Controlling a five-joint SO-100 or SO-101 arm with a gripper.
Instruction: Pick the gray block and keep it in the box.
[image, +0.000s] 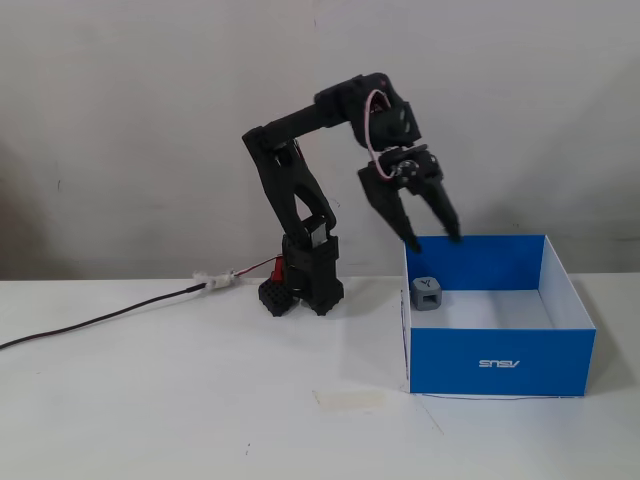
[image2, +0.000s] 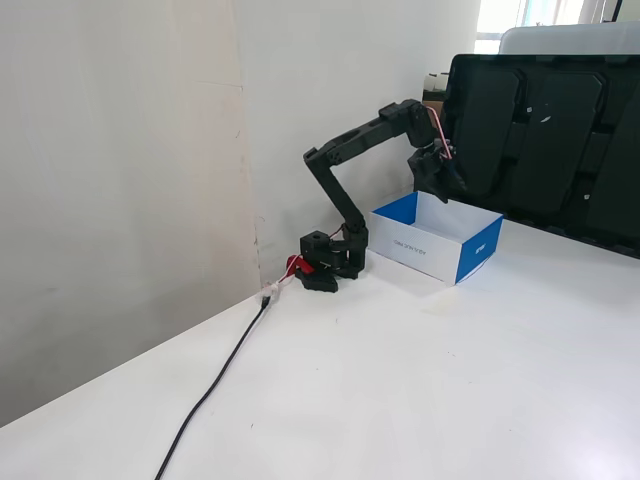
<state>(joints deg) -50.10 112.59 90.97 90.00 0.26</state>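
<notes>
1. Nearest the camera in a fixed view, a strip of tape (image: 348, 398) is seen on the white table (image: 180, 400), just left of the front left corner of the box (image: 500, 362), whose blue front wall carries an upside-down white logo.
2. Inside the box, the gray block (image: 427, 292) is found resting on the white floor in the left rear corner, an embossed Y on its top face; it is touched by nothing but the box.
3. Above the rear wall the gripper (image: 436, 240) is held with its fingers spread wide and empty, tips pointing down, just beside and above the block.
4. The placing appears done, so the step in hand is judged to be the withdrawal: the fingers should be kept apart and lifted straight up before any swing, so that the rear wall is not clipped and the block is not dragged.
5. Farther back, the arm's base (image: 310, 285) stands to the left of the box, with a cable (image: 100, 318) trailing leftwards.
6. In the other fixed view the block is hidden by the box wall (image2: 400, 243).
</notes>
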